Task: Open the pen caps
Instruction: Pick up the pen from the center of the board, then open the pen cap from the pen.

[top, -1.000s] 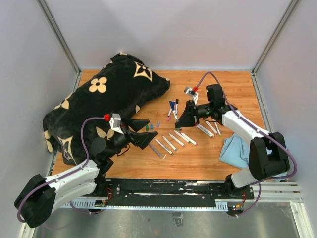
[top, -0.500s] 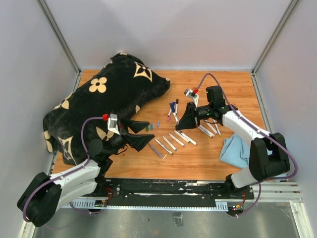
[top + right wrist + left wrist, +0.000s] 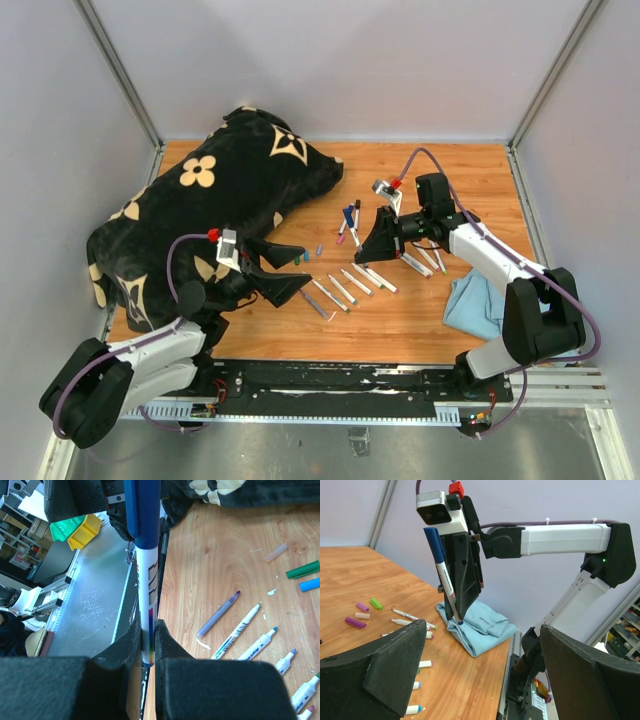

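Since a second ago the left arm has pulled back slightly toward its base, while the right arm has barely shifted. The right gripper [image 3: 360,247] is clamped tight on a marker [image 3: 148,595] near its lower end and holds it upright above the wooden table [image 3: 450,170]. Its blue cap [image 3: 434,542] is on, at the top. The left gripper [image 3: 305,266] faces it, well apart, with its jaws spread as wide as they go and nothing between them. On the wood between the two lie loose caps [image 3: 363,607] — purple, green and a pale one — near a row of uncapped markers [image 3: 340,290]. A blue cloth [image 3: 475,305] sits on the right side of the table, and a black flower-patterned fabric bundle [image 3: 220,180] fills the left rear.
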`<control>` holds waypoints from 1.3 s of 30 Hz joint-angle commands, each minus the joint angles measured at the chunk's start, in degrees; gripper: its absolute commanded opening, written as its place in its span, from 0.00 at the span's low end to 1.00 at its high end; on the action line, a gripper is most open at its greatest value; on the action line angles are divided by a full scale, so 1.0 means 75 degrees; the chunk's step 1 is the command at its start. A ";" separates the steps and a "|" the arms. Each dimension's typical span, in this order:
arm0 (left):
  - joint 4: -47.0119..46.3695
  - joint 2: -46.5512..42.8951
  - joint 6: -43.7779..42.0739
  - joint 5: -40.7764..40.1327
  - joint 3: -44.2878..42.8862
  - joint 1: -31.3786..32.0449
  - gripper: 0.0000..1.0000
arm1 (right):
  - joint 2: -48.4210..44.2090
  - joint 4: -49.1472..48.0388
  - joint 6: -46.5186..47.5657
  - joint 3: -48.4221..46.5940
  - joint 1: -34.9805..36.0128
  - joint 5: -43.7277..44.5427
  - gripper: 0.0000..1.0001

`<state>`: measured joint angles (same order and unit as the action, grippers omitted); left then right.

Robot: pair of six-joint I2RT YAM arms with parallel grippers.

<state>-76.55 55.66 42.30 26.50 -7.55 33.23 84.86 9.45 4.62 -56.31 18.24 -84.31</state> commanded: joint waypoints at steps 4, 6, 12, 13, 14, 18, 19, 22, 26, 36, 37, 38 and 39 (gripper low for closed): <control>-0.0608 0.0322 0.0071 0.0372 -0.0022 -0.0172 0.99 | -0.0032 0.0134 0.0145 -0.0084 -0.0066 -0.0301 0.04; -0.0986 0.0572 0.0234 0.0423 0.0012 -0.0312 0.99 | -0.0019 0.0134 0.0145 -0.0085 -0.0048 -0.0301 0.04; -0.3157 0.1877 0.1343 0.0964 0.0004 -0.0658 0.99 | 0.0039 0.0134 0.0158 -0.0090 -0.0018 -0.0331 0.04; -0.3377 0.2105 0.1483 0.1010 -0.0040 -0.0681 0.99 | 0.0051 0.0134 0.0157 -0.0096 -0.0005 -0.0342 0.04; -0.3415 0.2294 0.1524 0.1071 -0.0116 -0.0710 0.99 | 0.0063 0.0134 0.0157 -0.0097 -0.0006 -0.0336 0.04; -0.3418 0.2758 0.1425 0.1084 -0.0288 -0.0728 0.98 | 0.0064 0.0134 0.0157 -0.0094 0.0006 -0.0339 0.05; -0.3416 0.2778 0.1410 0.1073 -0.0303 -0.0718 0.98 | 0.0064 0.0134 0.0154 -0.0091 0.0006 -0.0344 0.05; -0.3408 0.2736 0.1362 0.1081 -0.0337 -0.0725 0.98 | 0.0115 0.0140 0.0157 -0.0107 0.0015 -0.0350 0.05; -0.3399 0.2695 0.1376 0.1081 -0.0426 -0.0718 0.98 | 0.0201 0.0202 0.0180 -0.0148 0.0057 -0.0372 0.05; -0.3393 0.2650 0.1324 0.0827 -0.0631 -0.0705 0.95 | 0.0248 0.0272 0.0239 -0.0178 0.0109 -0.0438 0.05; -0.3405 0.2668 0.1331 0.0797 -0.0685 -0.0696 0.95 | 0.0267 0.0274 0.0233 -0.0189 0.0127 -0.0450 0.05; -0.3406 0.2724 0.1326 0.0772 -0.0751 -0.0659 0.95 | 0.0280 0.0275 0.0238 -0.0190 0.0144 -0.0462 0.05; -0.3404 0.2768 0.1315 0.0743 -0.0827 -0.0608 0.95 | 0.0286 0.0281 0.0239 -0.0192 0.0155 -0.0469 0.05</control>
<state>-87.44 76.34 52.84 33.04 -11.16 28.25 86.19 10.66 5.06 -56.34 18.41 -85.89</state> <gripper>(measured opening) 0.953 0.089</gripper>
